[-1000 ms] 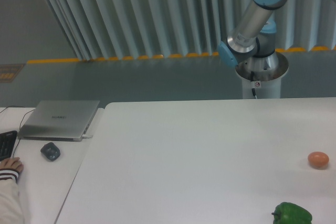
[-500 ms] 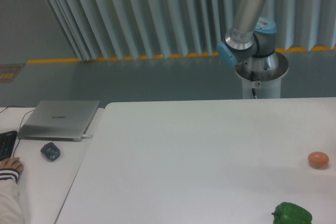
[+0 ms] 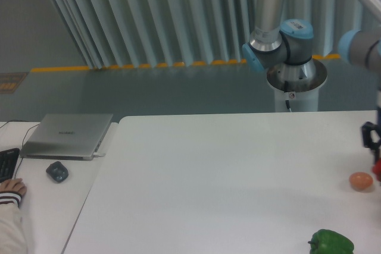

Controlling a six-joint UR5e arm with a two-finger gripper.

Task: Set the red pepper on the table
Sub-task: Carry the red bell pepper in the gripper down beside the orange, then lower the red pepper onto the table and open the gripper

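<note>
The white table [image 3: 226, 171] fills the middle and right of the view. My gripper [image 3: 375, 150] comes in at the far right edge, mostly cut off by the frame; one dark part of its body shows. A sliver of the red pepper [image 3: 377, 169] shows just below it at the edge, held well above the tabletop and, in the view, next to the orange-pink fruit [image 3: 361, 181]. The jaws seem shut on the pepper.
A green bell pepper [image 3: 331, 242] lies at the table's front right. The arm's base [image 3: 296, 84] stands behind the table. On the side desk at the left are a laptop [image 3: 68, 135], a mouse [image 3: 57, 171] and a person's hand [image 3: 12, 188].
The arm has swung around and up. The gripper with the red pepper has come into view at the right edge; it was out of view before.
</note>
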